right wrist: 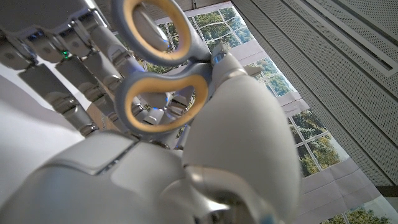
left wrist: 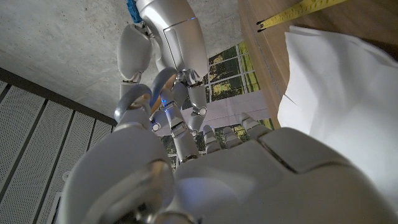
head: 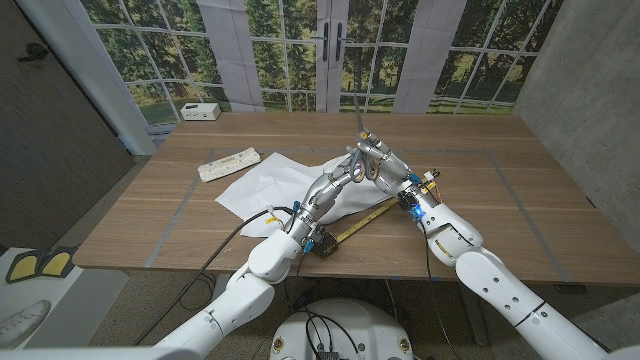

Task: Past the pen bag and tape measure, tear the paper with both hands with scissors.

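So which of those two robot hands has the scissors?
The right hand, coming in from the picture's right, holds the scissors by their grey and yellow handles. The left hand sits close beside it over the white paper.

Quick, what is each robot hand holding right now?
Left robot hand: cannot be told; fingers reach toward the scissors.
Right robot hand: holding the scissors.

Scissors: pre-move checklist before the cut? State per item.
1. Scissors held: ok, the right hand grips them at the handle loops.
2. Left hand placed: ok, raised beside the right hand over the paper.
3. Paper held by left hand: no.
4. Blades at paper edge: no, blades up in the air.
5. Tape measure clear of cut: cannot tell, its yellow blade lies beside the paper edge.
6. Pen bag clear: ok, at the paper's far-left side.
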You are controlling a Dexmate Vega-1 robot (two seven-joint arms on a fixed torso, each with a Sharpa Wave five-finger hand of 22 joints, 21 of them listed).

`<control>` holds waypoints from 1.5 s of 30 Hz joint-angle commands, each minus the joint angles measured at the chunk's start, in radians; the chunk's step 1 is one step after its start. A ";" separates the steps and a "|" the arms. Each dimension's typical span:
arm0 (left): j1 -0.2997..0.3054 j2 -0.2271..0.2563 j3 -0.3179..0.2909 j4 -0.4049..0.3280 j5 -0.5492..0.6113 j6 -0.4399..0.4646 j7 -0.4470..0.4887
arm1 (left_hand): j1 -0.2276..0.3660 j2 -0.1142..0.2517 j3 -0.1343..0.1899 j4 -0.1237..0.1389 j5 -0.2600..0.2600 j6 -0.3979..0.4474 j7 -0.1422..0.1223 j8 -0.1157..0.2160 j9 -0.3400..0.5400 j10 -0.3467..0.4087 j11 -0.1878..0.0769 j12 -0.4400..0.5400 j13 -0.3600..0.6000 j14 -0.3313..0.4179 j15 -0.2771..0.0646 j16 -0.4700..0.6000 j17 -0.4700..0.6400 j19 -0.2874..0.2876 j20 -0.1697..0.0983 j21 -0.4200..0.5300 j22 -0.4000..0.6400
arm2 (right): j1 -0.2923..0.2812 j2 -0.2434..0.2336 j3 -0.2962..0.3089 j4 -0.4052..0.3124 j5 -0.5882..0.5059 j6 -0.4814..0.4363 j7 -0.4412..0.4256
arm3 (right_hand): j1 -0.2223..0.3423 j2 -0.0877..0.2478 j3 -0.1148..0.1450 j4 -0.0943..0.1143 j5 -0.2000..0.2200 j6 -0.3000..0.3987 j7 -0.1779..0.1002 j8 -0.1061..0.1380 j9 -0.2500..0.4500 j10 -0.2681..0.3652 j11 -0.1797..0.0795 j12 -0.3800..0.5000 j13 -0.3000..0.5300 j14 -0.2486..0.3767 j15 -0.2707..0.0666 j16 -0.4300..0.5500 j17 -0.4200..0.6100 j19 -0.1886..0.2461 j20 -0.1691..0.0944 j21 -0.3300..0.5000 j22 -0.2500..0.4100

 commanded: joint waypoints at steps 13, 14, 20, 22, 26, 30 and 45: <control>-0.039 -0.030 0.025 0.043 -0.038 0.017 -0.059 | 0.029 0.001 0.000 -0.007 0.005 -0.025 0.007 -0.016 0.005 -0.014 0.004 -0.001 0.002 -0.017 -0.037 0.001 0.001 -0.006 0.010 0.001 0.003 | 0.015 0.016 -0.003 0.021 0.021 -0.027 0.001 | 0.073 0.072 -0.011 0.004 0.004 0.003 0.001 -0.010 0.008 0.012 -0.001 -0.014 0.007 0.010 -0.095 -0.005 0.008 0.032 0.003 -0.034 0.003; -0.040 -0.031 0.027 0.044 -0.042 0.019 -0.064 | 0.029 0.000 -0.001 -0.006 0.005 -0.030 0.007 -0.018 0.005 -0.014 0.005 -0.001 0.002 -0.018 -0.036 0.001 0.001 -0.007 0.010 0.001 0.003 | 0.014 0.019 -0.004 0.022 0.017 -0.024 -0.002 | 0.073 0.072 -0.011 0.004 0.004 0.003 0.000 -0.011 0.008 0.013 -0.001 -0.013 0.008 0.010 -0.095 -0.005 0.008 0.033 0.003 -0.035 0.003; -0.039 -0.030 0.032 0.044 -0.047 0.020 -0.075 | 0.030 -0.002 -0.006 -0.004 0.002 -0.060 0.014 -0.027 0.006 -0.025 0.009 -0.003 0.002 -0.026 -0.033 0.000 0.002 -0.013 0.014 0.000 0.003 | 0.017 0.028 -0.006 0.032 0.017 -0.020 0.002 | 0.073 0.073 -0.013 0.004 0.004 0.005 -0.001 -0.011 0.009 0.013 -0.001 -0.015 0.008 0.011 -0.095 -0.006 0.010 0.031 0.001 -0.045 0.003; -0.037 -0.032 0.032 0.044 -0.053 0.020 -0.077 | 0.031 -0.002 -0.006 -0.004 0.002 -0.061 0.014 -0.027 0.007 -0.025 0.011 -0.003 0.003 -0.026 -0.032 0.001 0.002 -0.013 0.015 0.001 0.003 | 0.017 0.031 -0.007 0.034 0.016 -0.018 0.001 | 0.074 0.074 -0.013 0.004 0.004 0.005 -0.001 -0.011 0.009 0.012 -0.001 -0.017 0.008 0.010 -0.095 -0.008 0.008 0.032 0.000 -0.048 0.003; -0.031 -0.036 0.034 0.042 -0.063 0.019 -0.081 | 0.038 0.007 -0.003 -0.005 0.001 -0.053 0.021 -0.021 0.008 -0.025 0.010 -0.002 0.002 -0.025 -0.026 0.002 0.002 -0.013 0.020 0.001 0.003 | 0.017 0.036 -0.008 0.039 0.016 -0.017 -0.003 | 0.074 0.073 -0.015 0.004 0.003 0.005 -0.001 -0.012 0.009 0.015 -0.002 -0.017 0.011 0.011 -0.095 -0.008 0.011 0.033 -0.001 -0.055 0.004; -0.027 -0.040 0.035 0.038 -0.073 0.024 -0.081 | 0.061 0.032 0.010 -0.008 0.000 -0.030 0.032 -0.009 0.011 -0.022 0.012 0.001 0.002 -0.020 -0.024 0.005 0.002 -0.011 0.027 0.003 0.003 | 0.019 0.040 -0.009 0.043 0.012 -0.014 -0.005 | 0.074 0.074 -0.016 0.005 0.004 0.006 -0.003 -0.013 0.010 0.015 -0.002 -0.018 0.011 0.010 -0.095 -0.011 0.010 0.035 -0.002 -0.062 0.004; 0.000 -0.055 0.023 0.022 -0.120 0.051 -0.054 | 0.190 0.127 0.076 -0.026 -0.023 0.101 0.081 0.076 0.071 0.047 0.004 0.026 0.004 0.030 -0.022 0.011 -0.001 0.021 0.047 0.012 0.003 | 0.017 0.049 0.001 0.055 0.021 -0.008 -0.004 | 0.074 0.075 -0.020 0.006 0.004 0.007 -0.005 -0.014 0.011 0.019 -0.002 -0.022 0.014 0.012 -0.095 -0.015 0.013 0.042 -0.009 -0.082 0.004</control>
